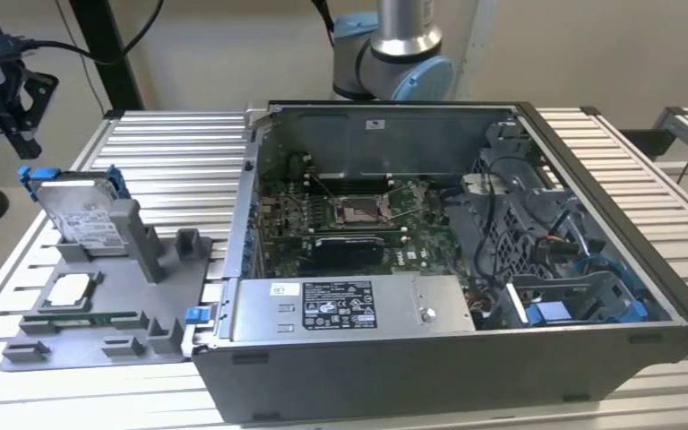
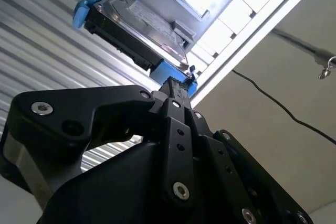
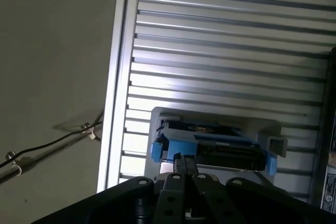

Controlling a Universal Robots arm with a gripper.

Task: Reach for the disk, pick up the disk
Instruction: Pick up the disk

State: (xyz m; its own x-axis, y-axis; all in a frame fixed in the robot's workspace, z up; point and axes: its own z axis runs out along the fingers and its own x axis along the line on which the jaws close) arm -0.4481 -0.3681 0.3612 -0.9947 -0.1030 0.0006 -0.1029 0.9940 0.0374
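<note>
Jaws sit pressed together, gripping nothing, at the exterior view's left, apart from the disk [image 1: 81, 213], which leans in a grey holder [image 1: 141, 260] on the tabletop [image 1: 165, 152]. In the second wrist view they point toward the disk [image 2: 134, 27] (blue bracket nearest). In the first wrist view the disk [image 3: 220, 148] stands ahead of them.

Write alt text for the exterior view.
The disk, framed in blue, stands tilted in a grey fixture on a slatted table, with the black pincer hanging nearby, apart. At the exterior view's right lies an open computer case, motherboard exposed.
</note>
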